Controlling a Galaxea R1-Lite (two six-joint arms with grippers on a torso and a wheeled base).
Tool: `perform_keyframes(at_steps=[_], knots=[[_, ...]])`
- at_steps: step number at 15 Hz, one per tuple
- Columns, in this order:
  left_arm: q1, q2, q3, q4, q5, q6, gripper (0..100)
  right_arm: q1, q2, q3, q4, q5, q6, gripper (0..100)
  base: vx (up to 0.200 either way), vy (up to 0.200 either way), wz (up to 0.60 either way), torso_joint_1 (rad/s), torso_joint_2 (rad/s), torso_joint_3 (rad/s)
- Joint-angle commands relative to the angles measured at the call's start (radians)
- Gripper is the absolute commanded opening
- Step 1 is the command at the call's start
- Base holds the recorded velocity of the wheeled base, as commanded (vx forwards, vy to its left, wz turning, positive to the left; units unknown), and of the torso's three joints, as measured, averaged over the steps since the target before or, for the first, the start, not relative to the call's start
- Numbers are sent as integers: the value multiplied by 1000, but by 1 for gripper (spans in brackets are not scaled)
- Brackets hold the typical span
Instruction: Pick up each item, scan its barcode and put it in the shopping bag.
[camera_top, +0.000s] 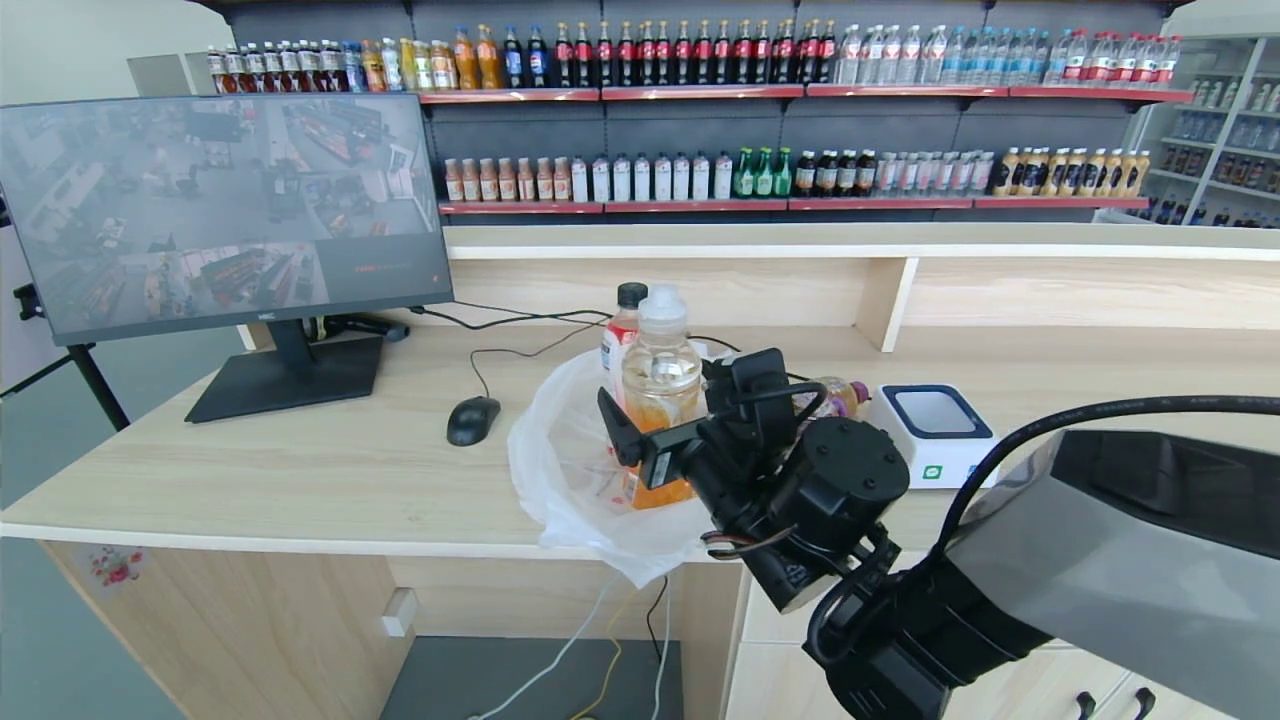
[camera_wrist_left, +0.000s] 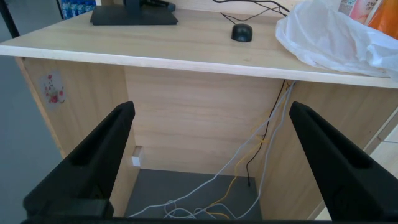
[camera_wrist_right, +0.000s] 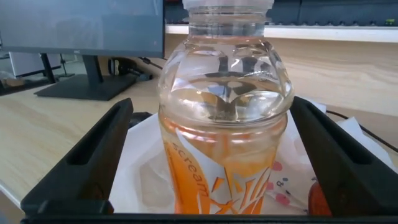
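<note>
The right gripper (camera_wrist_right: 211, 124) has its jaws spread either side of the clear, orange-labelled plastic bottle (camera_top: 660, 385) - upright in the white plastic shopping bag (camera_top: 560, 450), apparently bagged - while the left gripper (camera_wrist_left: 211, 124), its jaws spread too, hangs spare.

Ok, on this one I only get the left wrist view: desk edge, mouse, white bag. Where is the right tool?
Observer: The right tool is at the shopping bag, open, with one finger on either side of an upright orange-labelled bottle.
Operator: Anything else near that bottle?
Observer: A black-capped bottle stands just behind it.
Operator: And the scanner?
Observer: A white scanner sits on the counter, on the robot's right of the bag.
</note>
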Motion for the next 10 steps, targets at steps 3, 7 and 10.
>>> perform_keyframes(at_steps=[3,7,10], knots=[[0,0,0,0,0,0,100,14,-67,68,-1,0,-2,100,0,0,0,0,0,0],[0,0,0,0,0,0,100,16,-141,164,-1,0,0,100,0,0,0,0,0,0],[0,0,0,0,0,0,100,23,-187,206,-1,0,-2,100,0,0,0,0,0,0]])
